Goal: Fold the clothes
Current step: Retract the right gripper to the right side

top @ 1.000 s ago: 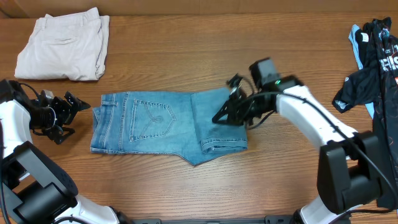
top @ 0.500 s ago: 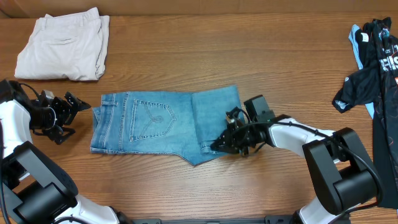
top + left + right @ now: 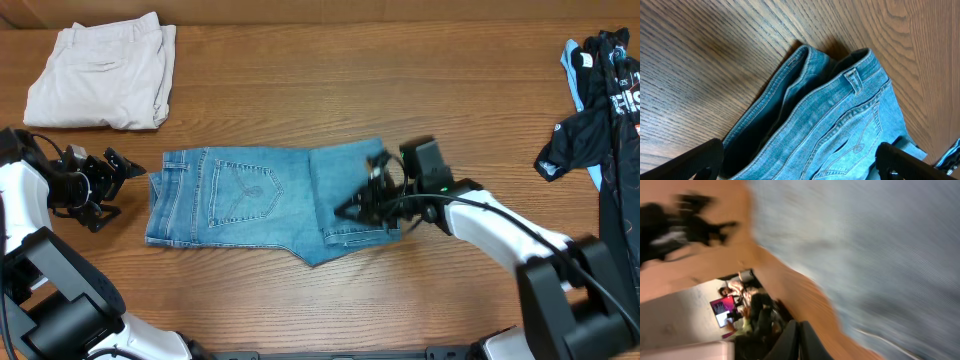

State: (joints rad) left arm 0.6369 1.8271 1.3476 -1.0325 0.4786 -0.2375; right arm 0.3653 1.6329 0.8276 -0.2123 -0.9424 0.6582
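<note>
The light blue denim jeans [image 3: 250, 195] lie folded at the middle of the table, back pocket up, waistband to the left. My left gripper [image 3: 113, 170] is open and empty just left of the waistband. In the left wrist view the waistband and belt loop [image 3: 840, 115] lie between its spread fingers [image 3: 800, 162]. My right gripper [image 3: 347, 210] hovers low over the folded legs at the jeans' right part. The right wrist view is blurred: its fingers [image 3: 799, 341] are pressed together with no cloth between them, and denim [image 3: 880, 245] fills the upper right.
Folded cream-beige trousers [image 3: 100, 75] lie at the back left corner. A black garment with white lettering and light blue trim [image 3: 600, 110] lies at the right edge. Bare wooden tabletop [image 3: 320, 80] surrounds the jeans.
My right gripper went from the jeans' upper right edge down to the lower cuff, then back up over the folded legs. The left arm has not moved. The jeans look nearly unchanged.
</note>
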